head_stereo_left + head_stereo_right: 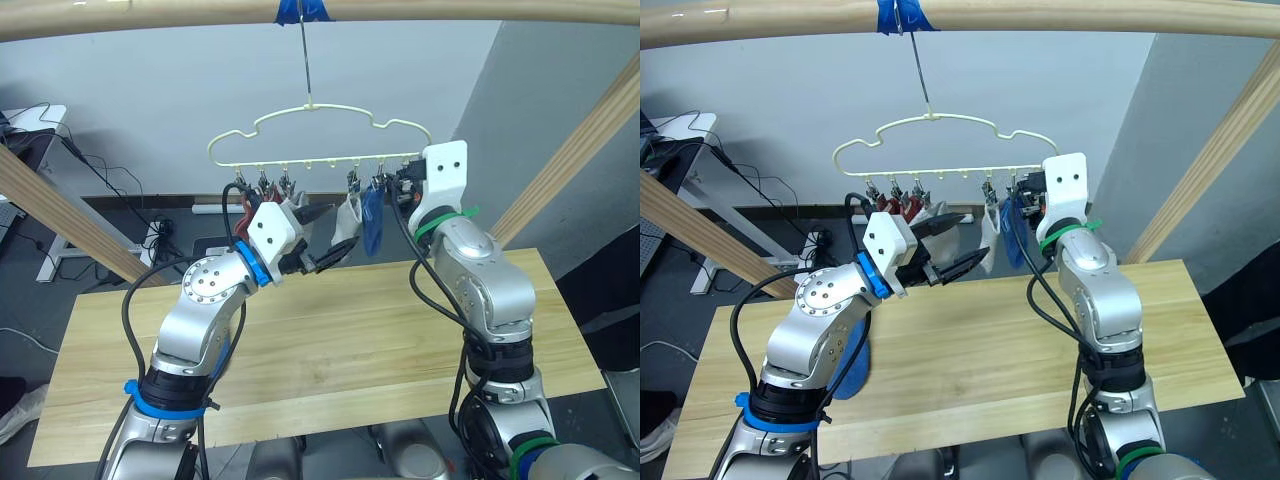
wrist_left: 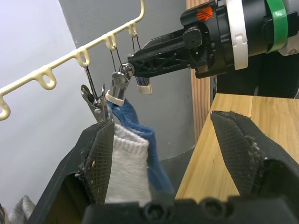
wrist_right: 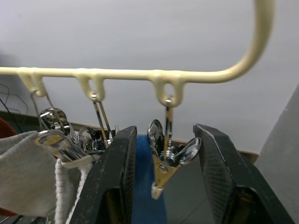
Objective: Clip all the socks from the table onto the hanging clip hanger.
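Your right gripper point(image 3: 163, 182) is raised at the right end of the clip hanger point(image 1: 318, 130), and its 2 fingers stand apart on either side of the last metal clip point(image 3: 167, 161). This clip hangs straight down with its long axis vertical and its mouth pointing down, and it holds nothing yet. The right arm is clearly the nearer one to it.

Just beside this clip, toward the robot's left, a blue sock point(image 1: 372, 222) already hangs, and next to it a light grey sock point(image 1: 347, 222). Rust-red socks point(image 1: 892, 208) hang at the left part of the row.

Your left gripper point(image 1: 958, 245) is also open and empty, just in front of the hung socks. The table point(image 1: 340, 340) shows only a blue sock, partly hidden behind the left arm, so I judge the clipping is almost finished.
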`<state>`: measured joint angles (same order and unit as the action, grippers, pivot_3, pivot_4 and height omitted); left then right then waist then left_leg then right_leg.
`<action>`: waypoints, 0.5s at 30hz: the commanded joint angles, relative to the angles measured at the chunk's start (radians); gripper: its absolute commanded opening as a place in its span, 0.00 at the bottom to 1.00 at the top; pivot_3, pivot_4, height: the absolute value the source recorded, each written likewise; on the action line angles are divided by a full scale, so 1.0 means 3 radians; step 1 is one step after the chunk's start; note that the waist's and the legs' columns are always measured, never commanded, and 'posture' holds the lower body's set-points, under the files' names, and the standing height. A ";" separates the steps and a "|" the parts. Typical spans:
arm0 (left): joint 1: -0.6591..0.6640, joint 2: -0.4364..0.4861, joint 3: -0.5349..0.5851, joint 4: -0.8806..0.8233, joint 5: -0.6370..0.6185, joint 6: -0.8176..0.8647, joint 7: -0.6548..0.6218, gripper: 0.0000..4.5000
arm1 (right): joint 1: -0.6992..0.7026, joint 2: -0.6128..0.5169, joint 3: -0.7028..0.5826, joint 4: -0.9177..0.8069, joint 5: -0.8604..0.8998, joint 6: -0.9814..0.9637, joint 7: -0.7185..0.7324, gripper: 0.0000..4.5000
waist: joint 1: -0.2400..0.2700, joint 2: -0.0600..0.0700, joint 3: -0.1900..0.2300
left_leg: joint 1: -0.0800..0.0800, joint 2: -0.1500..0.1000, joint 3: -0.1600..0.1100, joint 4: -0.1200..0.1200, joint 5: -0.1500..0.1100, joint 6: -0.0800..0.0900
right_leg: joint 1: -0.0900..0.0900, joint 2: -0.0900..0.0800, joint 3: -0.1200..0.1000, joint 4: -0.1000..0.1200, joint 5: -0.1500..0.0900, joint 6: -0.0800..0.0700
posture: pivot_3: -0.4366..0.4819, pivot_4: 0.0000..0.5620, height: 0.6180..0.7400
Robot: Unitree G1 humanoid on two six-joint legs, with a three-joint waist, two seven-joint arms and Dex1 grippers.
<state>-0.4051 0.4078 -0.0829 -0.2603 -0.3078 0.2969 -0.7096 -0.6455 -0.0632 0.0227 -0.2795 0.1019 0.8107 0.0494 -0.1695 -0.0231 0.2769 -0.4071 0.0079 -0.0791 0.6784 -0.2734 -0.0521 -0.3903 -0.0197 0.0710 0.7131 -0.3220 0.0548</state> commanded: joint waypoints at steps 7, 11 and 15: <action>-0.0009 -0.0002 0.0007 -0.0084 0.0004 -0.0046 0.0013 0.81 | -0.0134 0.0063 0.0023 0.0087 0.0030 -0.0209 0.0080 0.44 | 0.0000 0.0001 -0.0021 | 0.0000 0.0000 0.0000 0.0000 0.0000 0.0000 | 0.0000 0.0000 0.0000 0.0000 0.0000 0.0000 | 0.27 0.33 1.00; -0.0005 -0.0001 0.0007 -0.0090 0.0006 -0.0041 0.0019 0.81 | -0.0146 0.0094 0.0019 0.0114 0.0035 -0.0234 0.0082 0.44 | 0.0000 0.0001 -0.0023 | 0.0001 0.0000 0.0000 0.0000 0.0001 0.0000 | 0.0000 0.0000 0.0000 0.0001 0.0000 0.0000 | 0.27 0.33 1.00; 0.0001 0.0000 0.0006 -0.0097 0.0006 -0.0036 0.0023 0.81 | -0.0150 0.0145 -0.0004 0.0101 0.0010 -0.0198 0.0010 0.44 | 0.0000 0.0002 -0.0024 | 0.0002 0.0000 -0.0001 0.0000 0.0001 0.0000 | 0.0000 0.0000 0.0000 0.0003 0.0000 -0.0001 | 0.27 0.33 1.00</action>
<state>-0.4044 0.4078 -0.0829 -0.2604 -0.3067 0.2971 -0.7070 -0.6725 -0.0261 0.0235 -0.2197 0.1014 0.7689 0.0605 -0.1694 -0.0226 0.2698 -0.4066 0.0079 -0.0792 0.6784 -0.2731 -0.0522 -0.3903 -0.0197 0.0710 0.7138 -0.3219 0.0547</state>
